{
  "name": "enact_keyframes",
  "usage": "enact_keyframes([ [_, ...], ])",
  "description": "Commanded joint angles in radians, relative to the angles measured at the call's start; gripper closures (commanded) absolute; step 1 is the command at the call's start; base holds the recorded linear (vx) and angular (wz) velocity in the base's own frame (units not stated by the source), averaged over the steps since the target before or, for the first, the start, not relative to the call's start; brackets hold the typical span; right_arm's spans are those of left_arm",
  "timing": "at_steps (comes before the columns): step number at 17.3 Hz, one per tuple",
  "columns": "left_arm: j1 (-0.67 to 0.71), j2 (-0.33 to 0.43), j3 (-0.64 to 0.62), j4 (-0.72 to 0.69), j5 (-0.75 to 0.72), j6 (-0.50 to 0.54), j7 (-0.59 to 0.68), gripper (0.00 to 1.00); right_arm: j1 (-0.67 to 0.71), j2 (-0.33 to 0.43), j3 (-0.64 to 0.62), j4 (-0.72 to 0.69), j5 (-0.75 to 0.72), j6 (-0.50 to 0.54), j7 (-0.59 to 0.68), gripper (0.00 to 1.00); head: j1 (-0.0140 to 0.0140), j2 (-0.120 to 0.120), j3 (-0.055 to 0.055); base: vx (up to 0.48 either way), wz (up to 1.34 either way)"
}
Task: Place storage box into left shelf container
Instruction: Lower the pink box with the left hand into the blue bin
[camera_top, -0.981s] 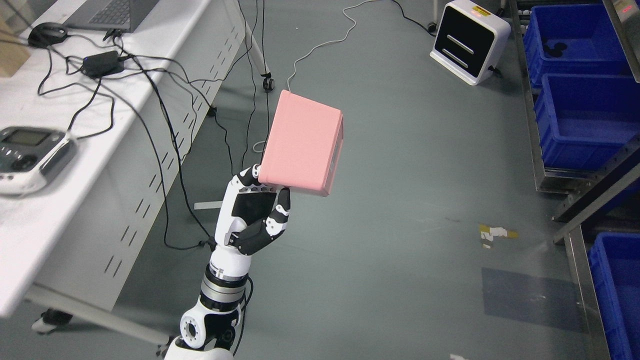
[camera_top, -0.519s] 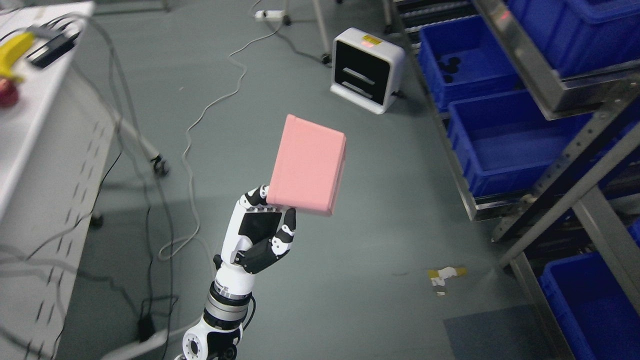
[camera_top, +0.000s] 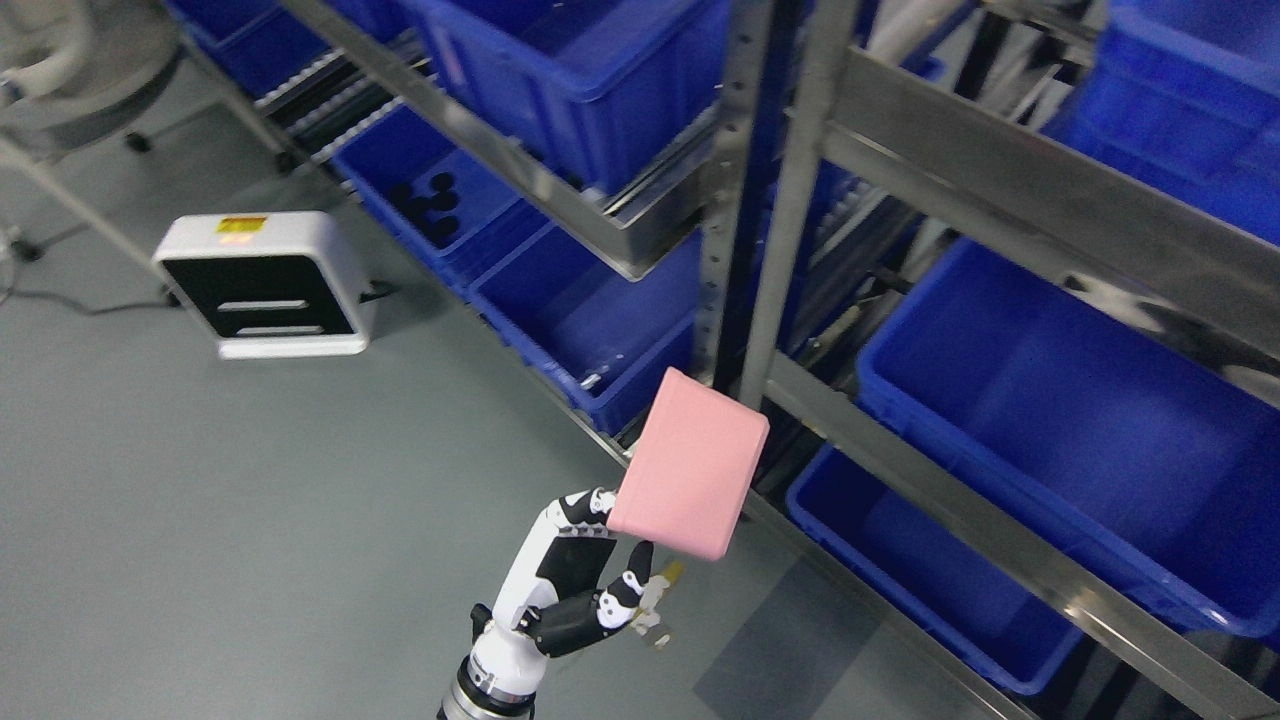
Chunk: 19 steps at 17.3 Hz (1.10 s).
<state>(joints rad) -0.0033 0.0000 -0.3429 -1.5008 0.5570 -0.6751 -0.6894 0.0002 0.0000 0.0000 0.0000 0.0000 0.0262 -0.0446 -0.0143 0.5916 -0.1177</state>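
Transport step: left hand (camera_top: 570, 590) pinches the pink storage box (camera_top: 690, 465) at lower centre, beside the shelf (camera_top: 960, 165); next, reach toward a blue bin (camera_top: 590, 320) centre-left.

The box (camera_top: 690, 465) is pink, smooth and matt, like plastic. The hand (camera_top: 570, 590) holding it is hard plastic, shiny white with black parts. The shelf (camera_top: 1000, 190) is bare grey metal and a bit shiny. The bins (camera_top: 1050, 420) are blue plastic with smooth, slightly shiny walls. The floor (camera_top: 250, 520) is grey, flat and dull. The white machine (camera_top: 265, 285) has a smooth plastic shell with a black front.
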Motion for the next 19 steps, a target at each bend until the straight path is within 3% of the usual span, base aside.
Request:
enact_keyframes([
  [1,0.11,0.017,-0.033,0.005,-0.012,0.0,-0.03,0.98,0.009,-0.018,-0.005,-0.017,0.002,-0.005,0.002,0.0,0.0,0.0,0.0,0.315,-0.94],
  [6,0.146,0.034,0.041,0.005,-0.019,-0.027,-0.07,0.98,0.009,-0.018,-0.005,-0.017,0.002,-0.005,0.002,0.0,0.0,0.0,0.0,0.238,-0.96],
  [10,-0.024,0.057,0.175,0.014,-0.152,-0.002,-0.087,0.98,0.009,-0.018,-0.005,-0.017,0.002,-0.005,0.002,0.0,0.0,0.0,0.0,0.123,-0.86],
  [13,-0.151,0.124,0.269,0.057,-0.265,0.094,-0.093,0.98,0.009,-0.018,-0.005,-0.017,0.002,-0.005,0.002,0.0,0.0,0.0,0.0,0.061,-0.66],
  [19,-0.394,0.183,0.321,0.319,-0.55,0.132,-0.24,0.98,0.009,-0.018,-0.005,-0.017,0.002,-0.005,0.002,0.0,0.0,0.0,0.0,0.03,-0.42],
])
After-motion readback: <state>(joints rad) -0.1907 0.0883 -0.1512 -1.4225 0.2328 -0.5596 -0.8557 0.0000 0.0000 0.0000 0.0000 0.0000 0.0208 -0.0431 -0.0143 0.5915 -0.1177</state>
